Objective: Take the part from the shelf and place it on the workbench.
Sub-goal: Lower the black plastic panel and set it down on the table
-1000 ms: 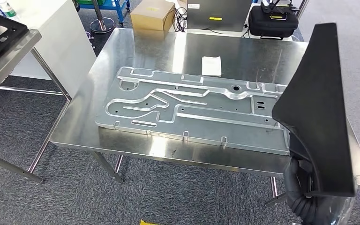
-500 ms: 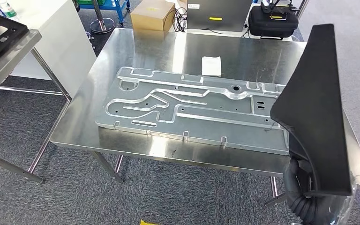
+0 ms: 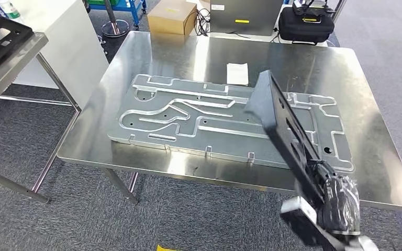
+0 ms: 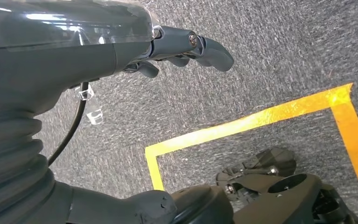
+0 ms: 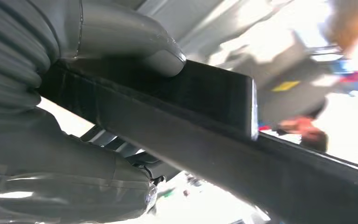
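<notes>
Over the steel workbench (image 3: pixel 136 151), a flat, slotted black part (image 3: pixel 282 125) tilts.

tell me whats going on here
A humanoid robot's right hand holds a long black part, tilted out over a steel workbench. The part is not set down yet; it hangs above the large stamped metal plate lying on the bench. The left hand hangs by the robot's side over grey carpet with yellow tape, holding nothing.
</notes>
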